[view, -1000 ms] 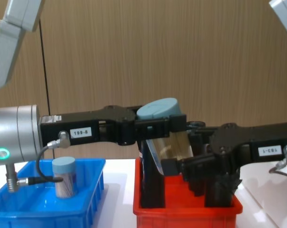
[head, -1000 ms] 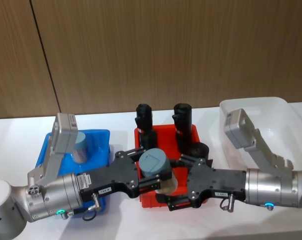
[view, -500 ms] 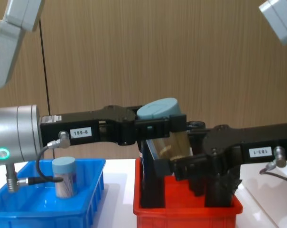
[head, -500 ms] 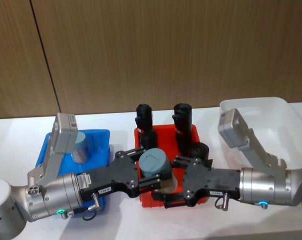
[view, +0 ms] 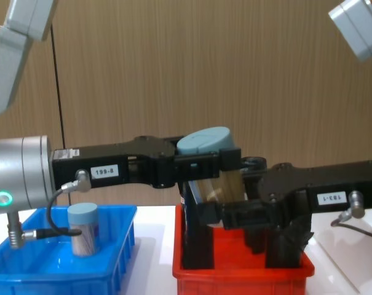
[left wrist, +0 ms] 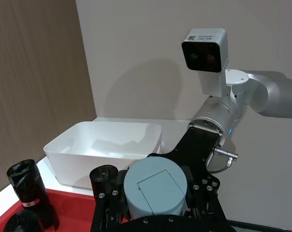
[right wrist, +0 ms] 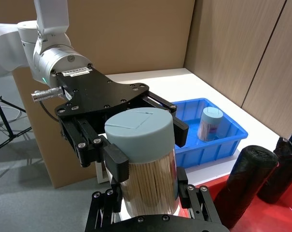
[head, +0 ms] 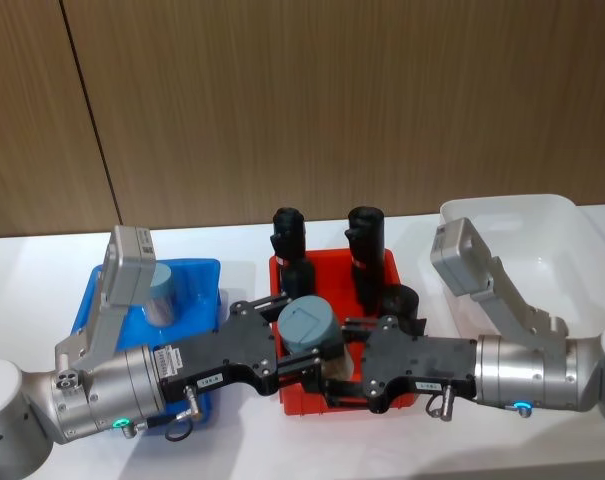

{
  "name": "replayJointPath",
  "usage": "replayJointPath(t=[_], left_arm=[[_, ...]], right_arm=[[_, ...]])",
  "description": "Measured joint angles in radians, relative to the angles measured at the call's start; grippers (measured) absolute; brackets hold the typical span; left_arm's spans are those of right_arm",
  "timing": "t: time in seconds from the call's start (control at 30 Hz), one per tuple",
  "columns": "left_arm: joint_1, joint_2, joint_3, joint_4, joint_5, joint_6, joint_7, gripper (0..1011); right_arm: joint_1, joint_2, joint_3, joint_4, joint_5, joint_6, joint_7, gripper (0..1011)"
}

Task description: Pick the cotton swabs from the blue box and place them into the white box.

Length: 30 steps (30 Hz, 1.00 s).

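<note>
One tub of cotton swabs (head: 307, 325) hangs tilted above the red bin, with my left gripper (head: 300, 347) shut on it just under its pale blue lid (view: 204, 141). My right gripper (head: 338, 374) has come in from the right; its fingers grip the tub's lower body (right wrist: 148, 181) of sticks. A second tub of cotton swabs (head: 163, 290) stands upright in the blue box (head: 204, 275) at the left, also seen from the side (view: 83, 228). The white box (head: 572, 225) sits at the far right, behind the right arm.
The red bin (view: 235, 273) lies between the blue and white boxes, directly under both grippers. Tall black rolls (head: 287, 235) (head: 364, 235) stand upright in it, close behind the held tub. A wood-panelled wall closes off the back of the white table.
My right gripper has slid left toward the left gripper until its fingers lie along the tub's lower body. The left gripper and the tub have stayed still.
</note>
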Motion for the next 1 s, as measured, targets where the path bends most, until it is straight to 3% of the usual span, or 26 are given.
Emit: replayJointPath(t=[0.27,0.4,0.67,1.0], left_arm=[[0.000,0.000,0.000,0.000,0.000,0.000,0.000,686],[0.000,0.000,0.000,0.000,0.000,0.000,-0.001,831],[0.000,0.000,0.000,0.000,0.000,0.000,-0.001,1003],[0.000,0.000,0.000,0.000,0.000,0.000,-0.001,1003]], right_arm=[[0.001,0.002,-0.006,0.000,0.004,0.000,-0.009,645],[0.002,0.003,-0.008,-0.001,0.007,0.001,-0.014,645],[-0.001,0.009,-0.013,-0.006,0.015,0.001,-0.024,645],[-0.013,0.028,-0.008,-0.014,0.039,0.000,-0.047,645]])
